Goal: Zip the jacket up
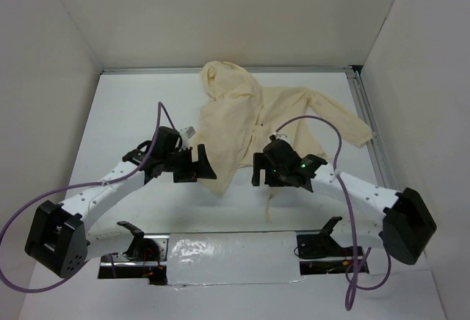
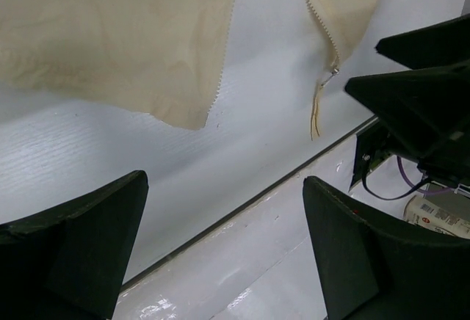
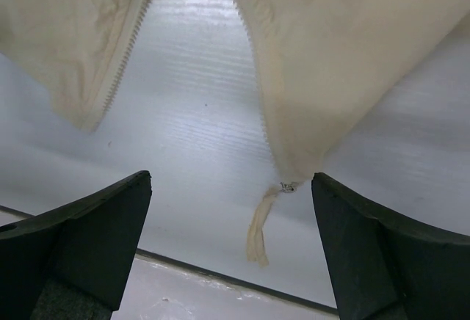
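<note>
The pale cream jacket point(image 1: 250, 118) lies flat at the back middle of the white table, hood away from me, its front open at the hem. My left gripper point(image 1: 200, 167) is open and empty over the left hem corner. My right gripper point(image 1: 258, 171) is open and empty over the right hem. In the left wrist view the left panel point(image 2: 110, 34) ends in a zipper edge point(image 2: 222, 63), and the gripper point(image 2: 224, 250) hovers above bare table. In the right wrist view the zipper slider point(image 3: 288, 186) with its cream pull strap point(image 3: 258, 230) lies just ahead of the open gripper point(image 3: 231, 250).
White walls close in the table on three sides. A metal rail point(image 1: 367, 118) runs along the right. A shiny taped strip point(image 1: 228, 250) and a dark seam point(image 3: 220, 276) mark the near edge. Purple cables point(image 1: 323, 125) loop above both arms.
</note>
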